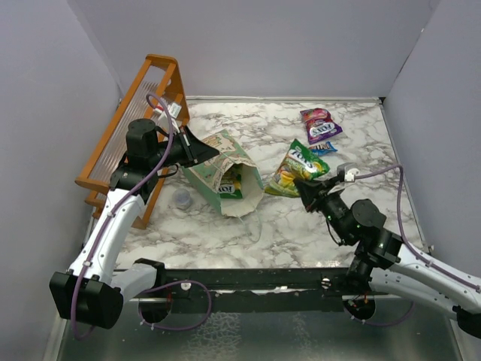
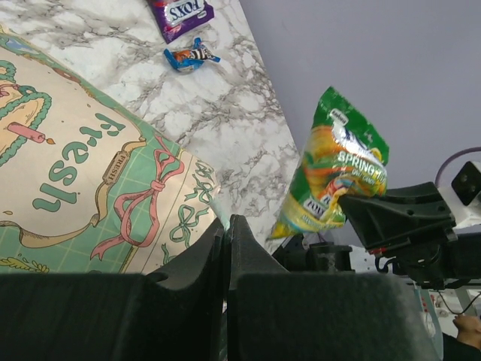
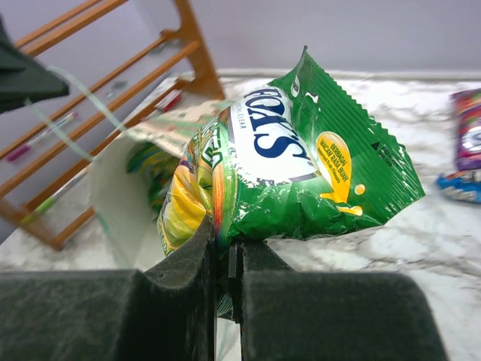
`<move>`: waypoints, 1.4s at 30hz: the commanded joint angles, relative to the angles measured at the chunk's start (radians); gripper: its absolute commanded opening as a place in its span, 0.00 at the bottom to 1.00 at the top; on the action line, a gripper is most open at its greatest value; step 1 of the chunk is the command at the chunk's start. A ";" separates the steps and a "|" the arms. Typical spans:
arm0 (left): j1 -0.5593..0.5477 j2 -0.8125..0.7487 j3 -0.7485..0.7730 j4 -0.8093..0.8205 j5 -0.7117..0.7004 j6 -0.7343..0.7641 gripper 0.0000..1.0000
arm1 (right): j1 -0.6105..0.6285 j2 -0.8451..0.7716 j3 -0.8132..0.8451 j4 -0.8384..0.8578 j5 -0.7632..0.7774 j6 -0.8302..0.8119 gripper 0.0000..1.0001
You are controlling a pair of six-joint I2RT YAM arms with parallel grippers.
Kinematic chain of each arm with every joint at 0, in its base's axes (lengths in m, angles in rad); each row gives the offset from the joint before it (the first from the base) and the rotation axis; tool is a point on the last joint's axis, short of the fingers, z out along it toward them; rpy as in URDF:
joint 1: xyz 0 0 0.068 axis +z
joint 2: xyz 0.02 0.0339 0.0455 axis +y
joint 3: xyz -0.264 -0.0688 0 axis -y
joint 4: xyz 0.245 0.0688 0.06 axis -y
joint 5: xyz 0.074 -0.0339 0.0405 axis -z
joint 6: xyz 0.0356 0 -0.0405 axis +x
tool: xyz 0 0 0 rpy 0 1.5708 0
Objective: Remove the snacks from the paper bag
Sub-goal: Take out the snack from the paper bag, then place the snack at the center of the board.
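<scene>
The fingers (image 3: 188,259) of the right gripper (image 3: 224,250) are clenched on the lower edge of a green snack packet (image 3: 301,180), held above the marble table (image 1: 285,226) at 3 o'clock from the paper bag (image 1: 218,169). The left gripper (image 2: 227,226) is closed, seemingly on the bag's string handle, though the pinch is barely seen. Another packet (image 1: 234,184) is seen inside the bag; a purple packet (image 1: 321,125) and a small blue packet (image 1: 324,148) are seen at 2 o'clock

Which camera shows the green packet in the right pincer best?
The right wrist view: the green packet fills much of it, print readable, clamped in the right pincer. The top view shows the packet small, beside the bag. The left wrist view shows the packet farther off.
</scene>
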 commanded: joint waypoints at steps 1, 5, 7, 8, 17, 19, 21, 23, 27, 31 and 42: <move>0.006 -0.017 0.009 0.023 -0.021 0.009 0.00 | -0.001 0.077 0.081 0.127 0.271 -0.141 0.01; 0.006 -0.022 0.017 0.012 -0.021 0.011 0.00 | -0.019 0.268 0.151 0.207 0.473 -0.247 0.01; 0.006 -0.024 0.023 0.004 -0.024 0.013 0.00 | -0.085 0.357 0.191 0.188 0.447 -0.222 0.01; 0.006 -0.025 0.025 0.002 -0.024 0.014 0.00 | -0.144 0.398 0.213 0.144 0.403 -0.162 0.01; 0.006 -0.023 0.030 0.001 -0.023 0.005 0.00 | -0.684 0.616 0.109 0.080 0.055 0.558 0.01; 0.006 -0.019 0.039 -0.008 -0.020 0.011 0.00 | -0.746 0.672 0.095 0.086 0.038 0.645 0.01; 0.007 -0.017 0.048 -0.021 -0.021 0.019 0.00 | -0.788 0.726 0.089 0.094 0.037 0.717 0.01; 0.006 -0.018 0.050 -0.024 -0.023 0.023 0.00 | -0.819 0.773 0.075 0.123 0.037 0.777 0.01; 0.006 -0.011 0.045 -0.014 -0.021 0.016 0.00 | -0.840 0.842 0.060 0.224 0.037 0.810 0.01; 0.006 -0.011 0.040 -0.009 -0.016 0.015 0.00 | -0.842 0.889 0.072 0.239 -0.028 0.856 0.02; 0.006 -0.036 0.028 -0.008 -0.016 0.015 0.00 | -0.842 0.734 -0.123 0.258 -0.119 0.810 0.75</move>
